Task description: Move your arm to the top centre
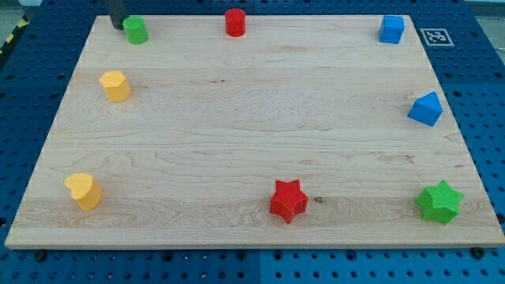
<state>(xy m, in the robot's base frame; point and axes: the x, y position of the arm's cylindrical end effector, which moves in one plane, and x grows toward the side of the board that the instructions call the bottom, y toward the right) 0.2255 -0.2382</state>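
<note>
On the wooden table, my tip, a bare rod with no tool to open or close, sits top left touching the green cylinder, so it should back off, then slide right toward the red cylinder at top centre.

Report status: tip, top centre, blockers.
My tip top left, beside green block. Top centre not reached. Red cylinder sits there; green block in the path.
</note>
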